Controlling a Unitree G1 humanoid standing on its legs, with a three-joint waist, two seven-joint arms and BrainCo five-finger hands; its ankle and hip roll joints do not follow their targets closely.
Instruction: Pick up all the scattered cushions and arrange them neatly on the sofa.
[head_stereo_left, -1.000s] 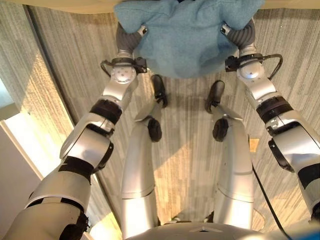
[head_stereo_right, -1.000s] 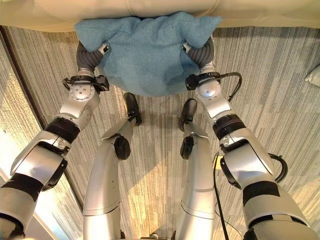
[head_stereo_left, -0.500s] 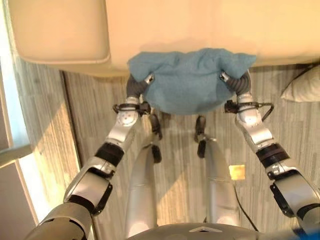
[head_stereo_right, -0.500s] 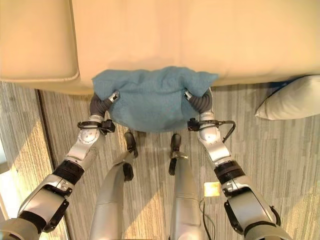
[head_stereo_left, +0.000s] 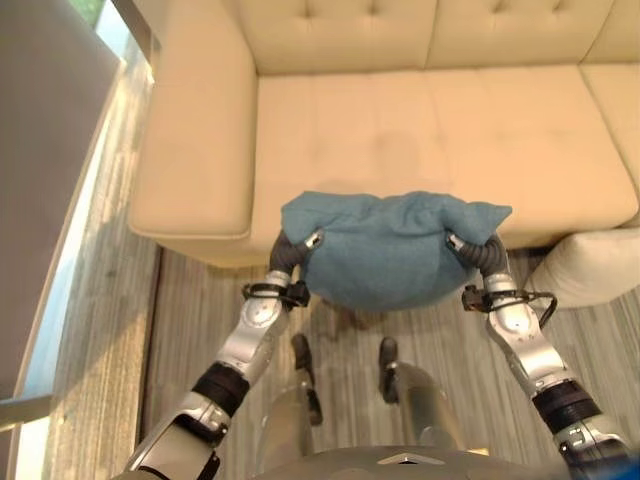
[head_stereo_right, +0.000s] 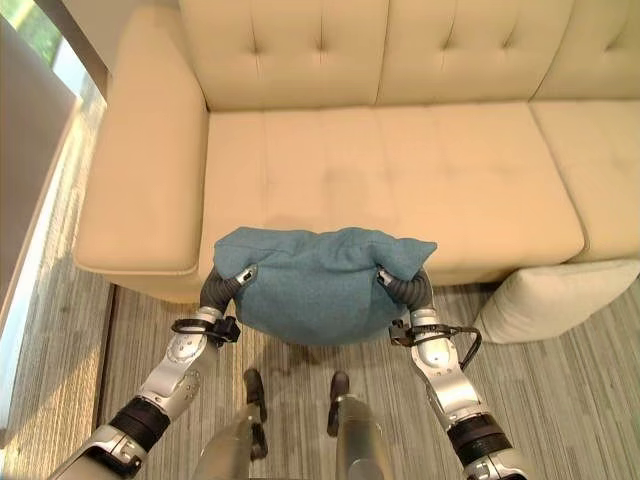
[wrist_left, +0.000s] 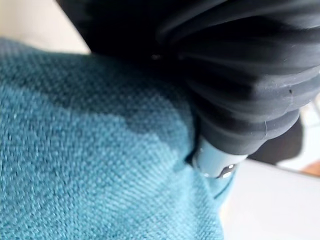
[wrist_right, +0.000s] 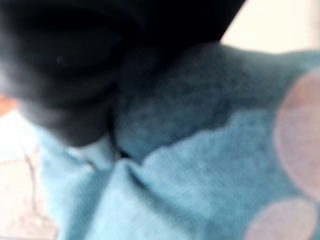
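Now the teal woven cushion (head_stereo_right: 318, 292) hangs between left hand (head_stereo_right: 225, 290) and right hand (head_stereo_right: 405, 290) — both gripping it — cream tufted sofa (head_stereo_right: 400, 180) seat directly ahead.

No text, label, number or sign can be read on the teal cushion (head_stereo_right: 312, 285), the sofa (head_stereo_right: 400, 170) behind it, or the pale cushion (head_stereo_right: 560, 300) beside it.

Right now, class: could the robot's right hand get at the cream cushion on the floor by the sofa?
Probably not as things stand. The right hand is taken up carrying the teal cushion together with the left hand. The cream cushion lies apart on the floor to the right, with nothing between.
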